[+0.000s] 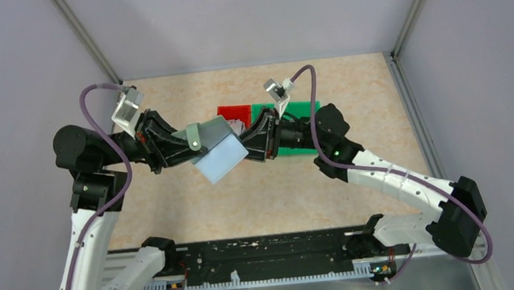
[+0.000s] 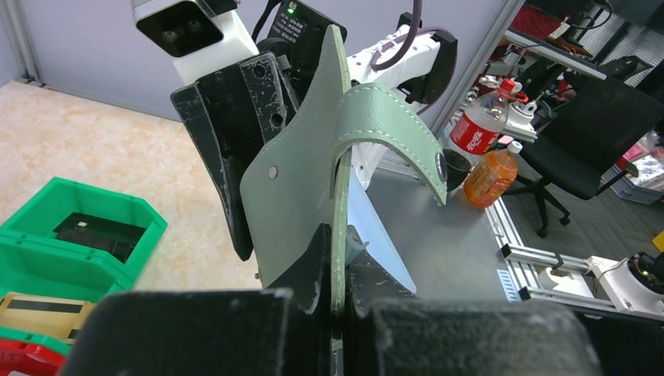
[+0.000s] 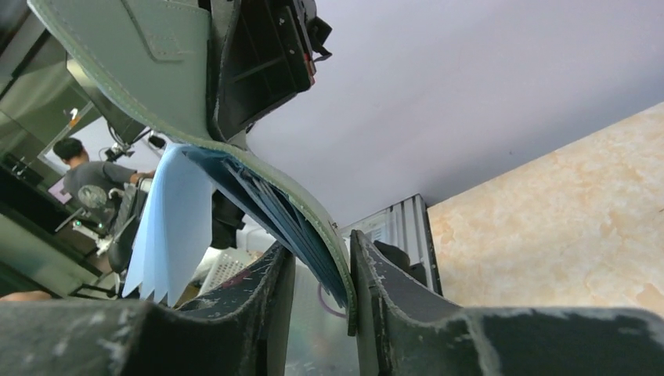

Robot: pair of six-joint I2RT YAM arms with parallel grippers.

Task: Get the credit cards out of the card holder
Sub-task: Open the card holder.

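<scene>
The card holder (image 1: 213, 136) is held in the air, one edge clamped between the left gripper's (image 2: 335, 301) jaws. The opposite edge is straddled by the right gripper (image 3: 319, 270); it is not pinched. Blue inner layers (image 3: 266, 200) are shown by the right wrist view, with bare table (image 3: 564, 204) beyond those jaws.

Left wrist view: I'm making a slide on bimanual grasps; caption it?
Left gripper clamps the pale green card holder by its edge, closing tab arching right, green bin lower left.
</scene>
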